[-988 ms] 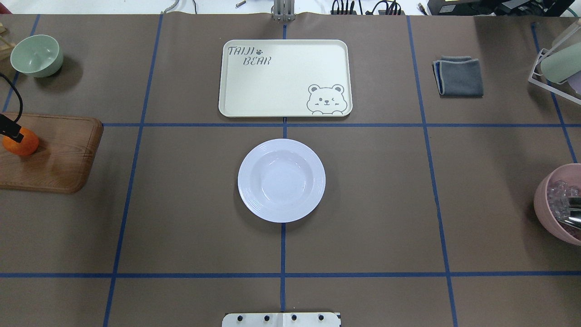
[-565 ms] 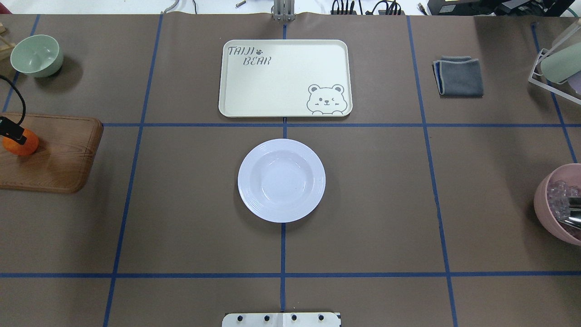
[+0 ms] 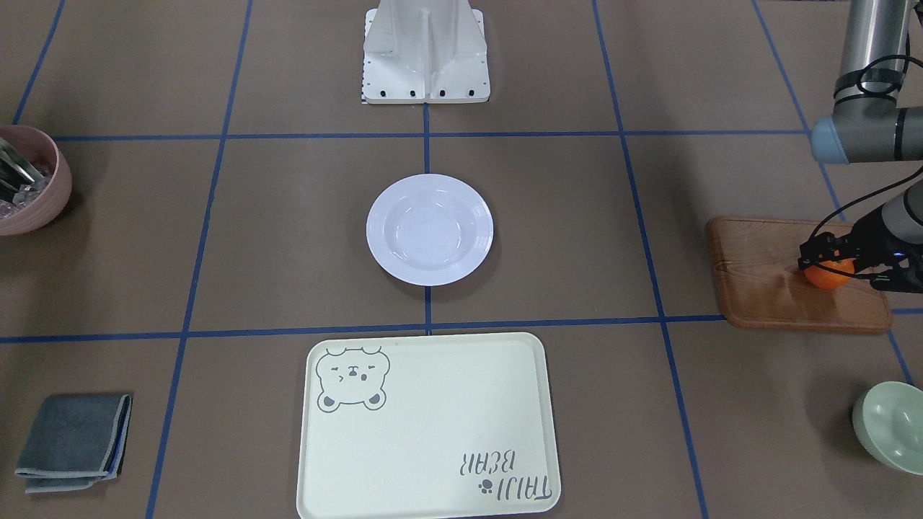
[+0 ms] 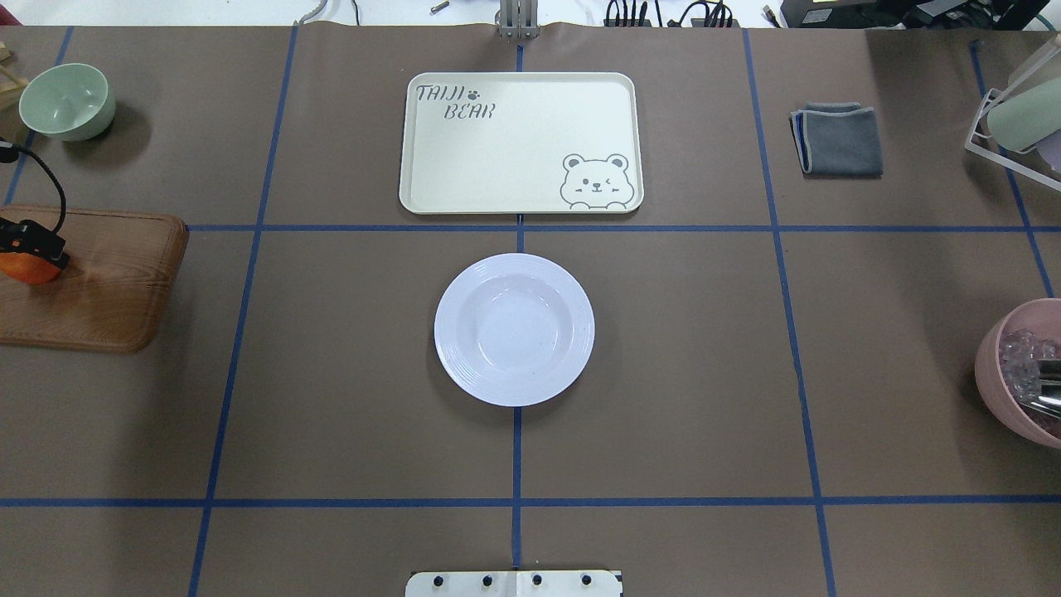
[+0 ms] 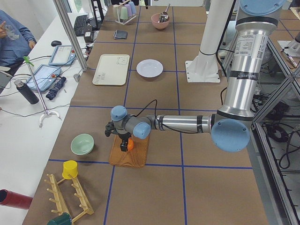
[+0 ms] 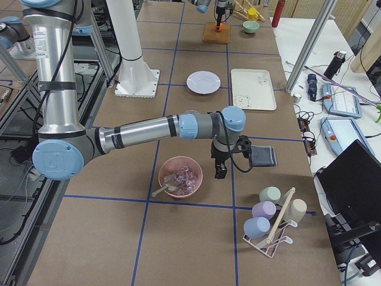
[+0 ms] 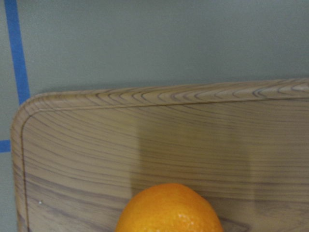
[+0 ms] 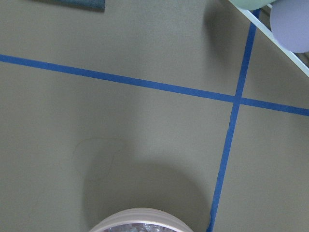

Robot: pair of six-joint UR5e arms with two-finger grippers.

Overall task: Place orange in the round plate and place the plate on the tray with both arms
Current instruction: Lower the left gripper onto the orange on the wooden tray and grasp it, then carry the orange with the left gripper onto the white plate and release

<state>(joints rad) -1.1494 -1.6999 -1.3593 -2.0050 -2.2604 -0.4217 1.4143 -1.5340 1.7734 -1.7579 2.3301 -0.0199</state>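
Note:
The orange (image 4: 26, 269) sits on the left part of a brown wooden board (image 4: 108, 282), and fills the bottom centre of the left wrist view (image 7: 169, 210). My left gripper (image 3: 828, 261) is low over the orange, open, with a black finger on either side of its top. The white round plate (image 4: 514, 329) lies with nothing in it at the table's centre. The cream tray (image 4: 514, 141) lies just beyond it, bare. My right gripper (image 6: 220, 170) hangs beside the pink bowl (image 6: 180, 177), open.
A pale green bowl (image 4: 66, 99) stands beyond the board at far left. A folded grey cloth (image 4: 839, 139) lies at back right, with a cup rack (image 4: 1015, 116) at the right edge. The pink bowl (image 4: 995, 365) holds clear pieces and a metal scoop.
My left gripper has shifted down over the orange, now covering its top. The orange, plate and tray have stayed put.

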